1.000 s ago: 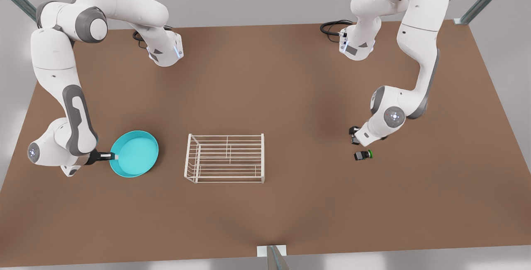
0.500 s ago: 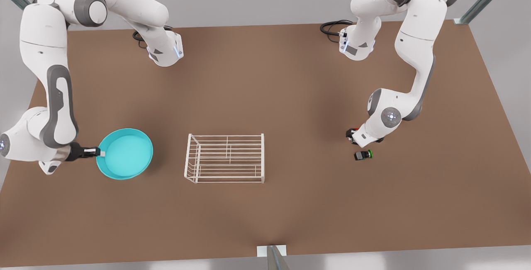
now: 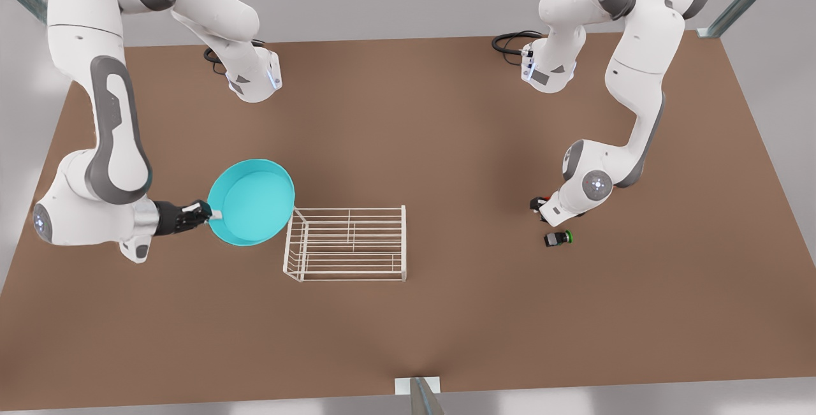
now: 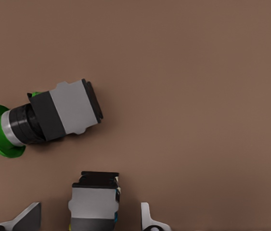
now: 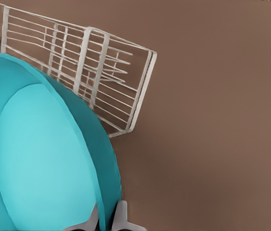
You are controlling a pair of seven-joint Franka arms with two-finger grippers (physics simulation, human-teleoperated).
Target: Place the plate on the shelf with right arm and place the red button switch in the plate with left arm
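The cyan plate [image 3: 252, 201] hangs off the table, its edge overlapping the far-left corner of the white wire shelf [image 3: 347, 243] in the front view. My right gripper [image 3: 213, 214] is shut on the plate's rim. The right wrist view has the plate [image 5: 44, 154] close up, the gripper [image 5: 107, 219] pinching its rim and the shelf [image 5: 92, 67] beyond. On the front view's right, my left gripper [image 3: 540, 206] is down at the red button switch [image 3: 540, 200]. In the left wrist view the switch's grey and black body [image 4: 94, 202] sits between the open fingers [image 4: 29, 216], clear of both.
A like switch with a green cap [image 3: 559, 238] lies on its side just beside the left gripper, and is large in the left wrist view [image 4: 44, 120]. Brown table [image 3: 446, 313] stretches wide in front of the shelf. Both arm bases stand at the far edge.
The right arm has raised the plate and carried it toward the front view's right, up to the shelf's corner. The left arm's gripper has settled slightly lower over the red switch.
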